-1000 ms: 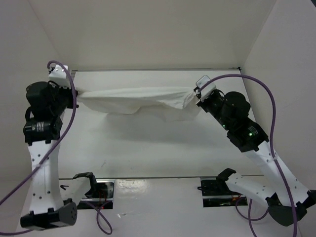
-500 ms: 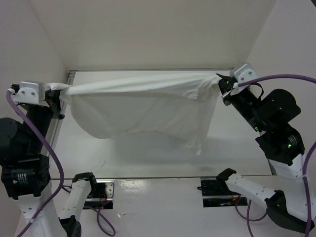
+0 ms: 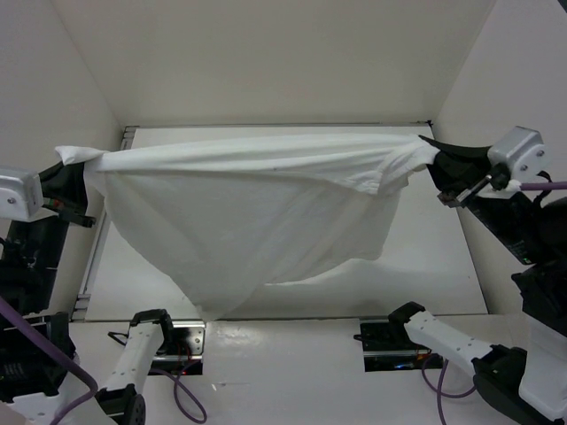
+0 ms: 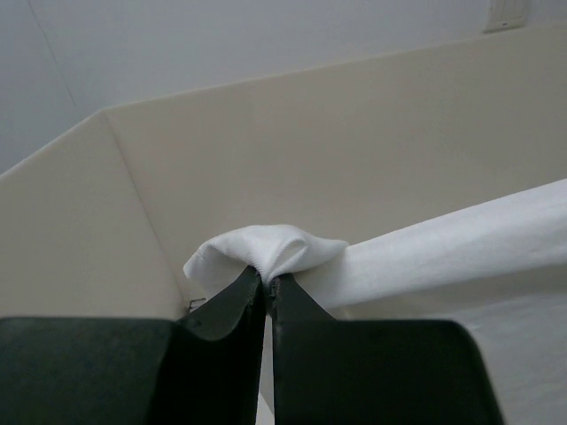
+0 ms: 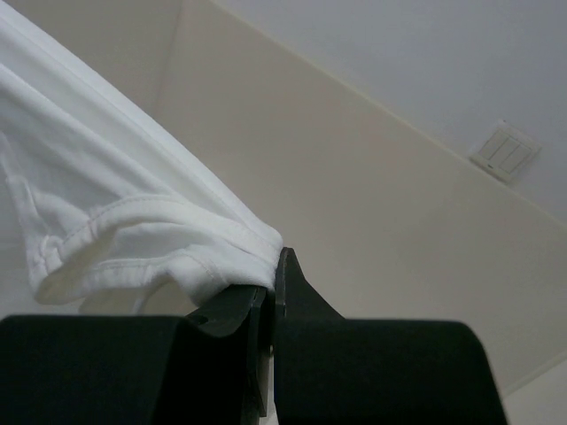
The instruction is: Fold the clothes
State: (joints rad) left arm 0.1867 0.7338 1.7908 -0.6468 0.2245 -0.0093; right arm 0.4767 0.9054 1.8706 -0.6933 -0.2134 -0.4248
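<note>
The clothes (image 3: 257, 212), one thin white garment, hang in the air stretched between both arms, the top edge taut and the body sagging to a point near the front of the table. My left gripper (image 3: 78, 173) is shut on the garment's left end; in the left wrist view a bunched fold (image 4: 266, 250) sticks out above the pinching fingertips (image 4: 285, 292). My right gripper (image 3: 434, 152) is shut on the right end, where a hemmed edge of the clothes (image 5: 133, 221) runs into its closed jaws.
White walls (image 3: 266, 53) enclose the table (image 3: 434, 266) at the back and both sides. The arm bases with purple cables (image 3: 182, 390) sit along the near edge. The cloth's lowest point hangs close to the left base mount (image 3: 151, 323).
Both arms have risen and spread apart, lifting the garment off the table. It went from a narrow bunched strip to a wide hanging sheet.
</note>
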